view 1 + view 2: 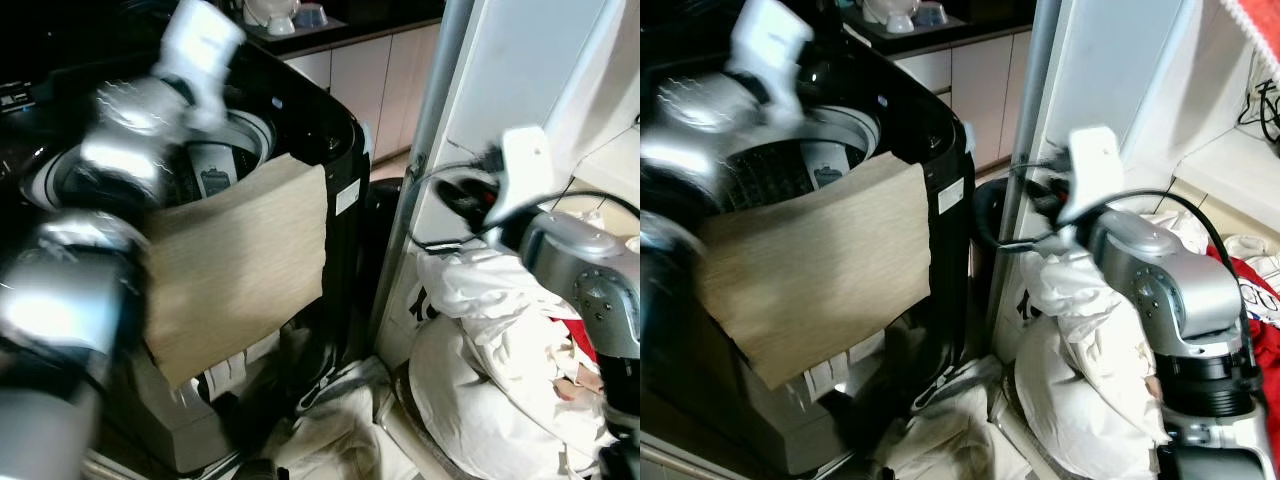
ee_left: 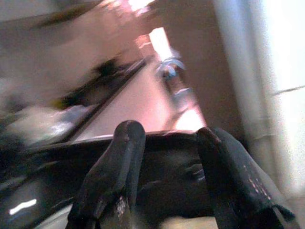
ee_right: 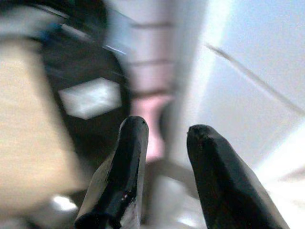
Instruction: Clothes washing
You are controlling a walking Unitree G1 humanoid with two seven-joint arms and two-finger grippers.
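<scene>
A black top-loading washing machine (image 1: 342, 150) stands at the left with its drum (image 1: 830, 150) open. A tan cloth (image 1: 240, 270) hangs over its front rim and down the front. My left arm is raised over the washer; its gripper (image 2: 169, 131) is open and empty, above the rim. My right gripper (image 1: 458, 196) reaches toward the grey pole beside the washer; in the wrist view it (image 3: 167, 126) is open with nothing between the fingers. A heap of white laundry (image 1: 490, 350) lies under my right arm, with a red garment (image 1: 1252, 305) at its far side.
A grey upright pole (image 1: 425, 150) and a white panel (image 1: 530, 60) stand right of the washer. Pale cabinets (image 1: 370, 80) and a counter with bowls (image 1: 290, 15) are behind. Crumpled light cloth (image 1: 340, 425) lies on the floor at the washer's foot.
</scene>
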